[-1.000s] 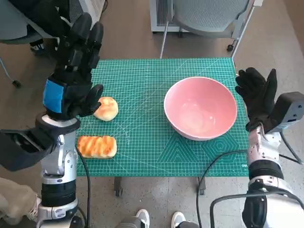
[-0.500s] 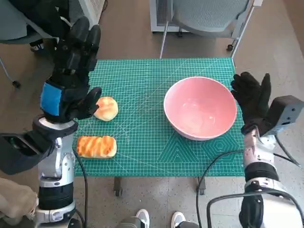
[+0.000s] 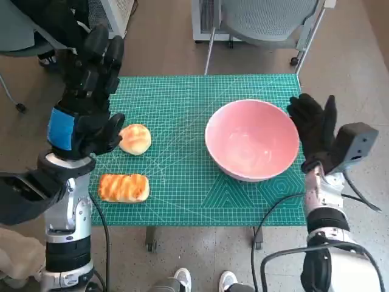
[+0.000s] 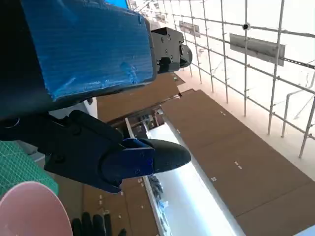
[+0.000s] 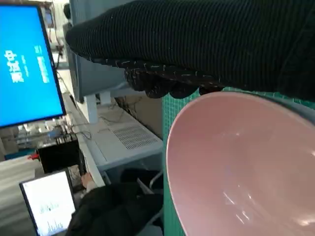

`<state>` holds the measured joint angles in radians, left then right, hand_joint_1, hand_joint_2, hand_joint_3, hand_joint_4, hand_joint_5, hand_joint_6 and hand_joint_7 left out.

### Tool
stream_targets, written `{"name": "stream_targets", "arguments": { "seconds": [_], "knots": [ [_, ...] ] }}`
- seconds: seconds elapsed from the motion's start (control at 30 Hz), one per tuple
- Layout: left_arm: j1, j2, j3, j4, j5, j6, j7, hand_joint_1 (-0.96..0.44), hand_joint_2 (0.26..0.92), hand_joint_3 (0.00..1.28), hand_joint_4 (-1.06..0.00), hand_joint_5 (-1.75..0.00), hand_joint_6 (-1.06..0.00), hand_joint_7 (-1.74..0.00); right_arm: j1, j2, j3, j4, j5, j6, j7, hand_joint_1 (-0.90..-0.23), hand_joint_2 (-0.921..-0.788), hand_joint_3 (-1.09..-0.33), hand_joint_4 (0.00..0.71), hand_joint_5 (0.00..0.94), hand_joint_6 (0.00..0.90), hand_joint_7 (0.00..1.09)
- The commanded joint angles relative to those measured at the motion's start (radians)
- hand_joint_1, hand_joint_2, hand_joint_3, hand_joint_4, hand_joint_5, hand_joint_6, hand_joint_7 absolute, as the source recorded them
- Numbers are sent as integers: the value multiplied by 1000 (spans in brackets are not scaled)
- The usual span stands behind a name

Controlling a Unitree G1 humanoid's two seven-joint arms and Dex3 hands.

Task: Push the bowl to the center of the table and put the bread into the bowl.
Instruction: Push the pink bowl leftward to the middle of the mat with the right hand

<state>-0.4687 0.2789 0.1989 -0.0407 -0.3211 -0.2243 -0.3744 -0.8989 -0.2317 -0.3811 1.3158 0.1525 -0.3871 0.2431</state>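
A pink bowl (image 3: 252, 140) stands on the right half of the green cutting mat (image 3: 182, 103); its rim also shows in the right wrist view (image 5: 231, 167) and the left wrist view (image 4: 27, 209). My right hand (image 3: 313, 131), fingers spread, presses flat against the bowl's right side. A round bread roll (image 3: 135, 139) lies on the mat's left part, with a ridged, glazed bread (image 3: 124, 187) nearer the front edge. My left hand (image 3: 88, 91) hovers above the mat's left edge beside the round roll, fingers apart, holding nothing.
A grey chair (image 3: 267, 24) stands behind the table. Feet in white shoes (image 3: 182, 281) show below the front edge. In the right wrist view a blue screen (image 5: 27, 64) and a person at a laptop (image 5: 49, 201) are beyond the table.
My right hand has moved left against the bowl, and the bowl has slid slightly left toward the mat's middle. My left hand has drifted a little left and toward the front.
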Motion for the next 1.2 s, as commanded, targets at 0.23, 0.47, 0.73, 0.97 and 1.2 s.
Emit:
{"name": "stream_targets", "arguments": {
  "seconds": [0.23,0.47,0.73,0.97,1.2],
  "knots": [
    [24,19,19,-52,-11,29,5,-548,921,506,1,1,1,-230,5,47,2,13,-2,-2,26,-659,-921,-886,510,3,667,136],
    [36,24,31,-57,-16,33,2,-553,921,499,1,1,1,-260,-10,68,5,13,-5,-4,32,-662,-921,-890,497,0,658,130],
    [57,28,41,-71,-11,28,5,-556,921,490,1,1,1,-268,-31,103,-2,11,6,2,28,-659,-921,-893,494,0,660,132],
    [76,37,53,-77,-3,21,8,-574,921,478,1,1,1,-271,-47,131,-8,10,11,4,35,-653,-921,-897,499,3,662,137],
    [98,42,75,-80,-7,20,12,-593,921,450,-9,-5,1,-274,-66,158,1,11,1,9,26,-649,-921,-905,504,5,636,131]
  ]
}}
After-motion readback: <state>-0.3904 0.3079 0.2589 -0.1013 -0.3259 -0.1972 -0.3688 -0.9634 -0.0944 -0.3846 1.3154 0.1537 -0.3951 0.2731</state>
